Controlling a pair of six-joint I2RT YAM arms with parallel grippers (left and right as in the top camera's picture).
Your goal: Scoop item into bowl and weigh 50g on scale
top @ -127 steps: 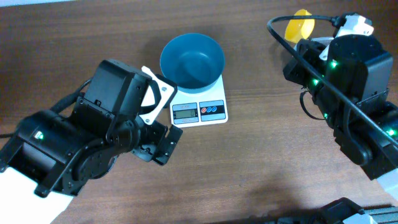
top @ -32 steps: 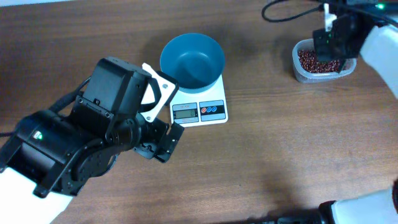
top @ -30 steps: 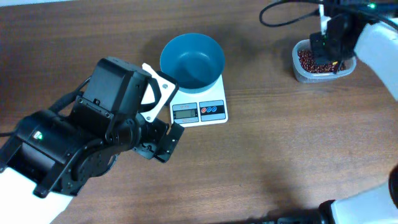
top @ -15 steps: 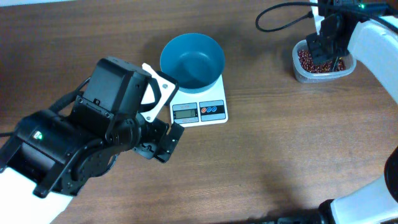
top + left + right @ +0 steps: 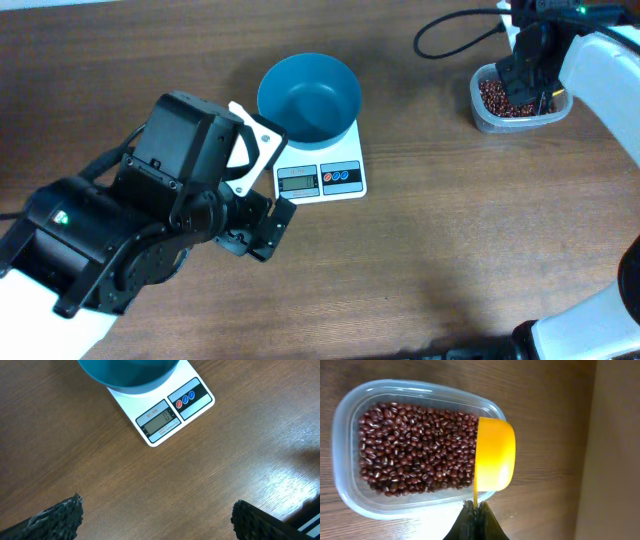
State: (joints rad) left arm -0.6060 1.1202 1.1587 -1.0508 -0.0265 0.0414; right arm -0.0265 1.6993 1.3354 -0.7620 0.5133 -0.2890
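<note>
The teal-blue bowl [image 5: 309,97] stands empty on the white scale [image 5: 320,178], whose display [image 5: 161,422] reads 0. The dark reddish-brown beans [image 5: 415,450] fill a clear plastic tub [image 5: 516,101] at the far right. My right gripper [image 5: 476,510] is shut on the thin handle of a yellow scoop [image 5: 495,453], held on its side at the tub's edge, over the beans. In the overhead view the right gripper [image 5: 527,70] hangs over the tub. My left gripper [image 5: 155,520] is open and empty above bare table, in front of the scale.
The bulky left arm [image 5: 150,230] fills the left front of the table, close to the scale's left edge. A black cable [image 5: 450,30] loops at the back right. The wooden table [image 5: 450,230] stretches between scale and tub.
The right arm came down from high above the back right of the table to the tub, carrying the yellow scoop, and settled over the beans. The left arm has not moved.
</note>
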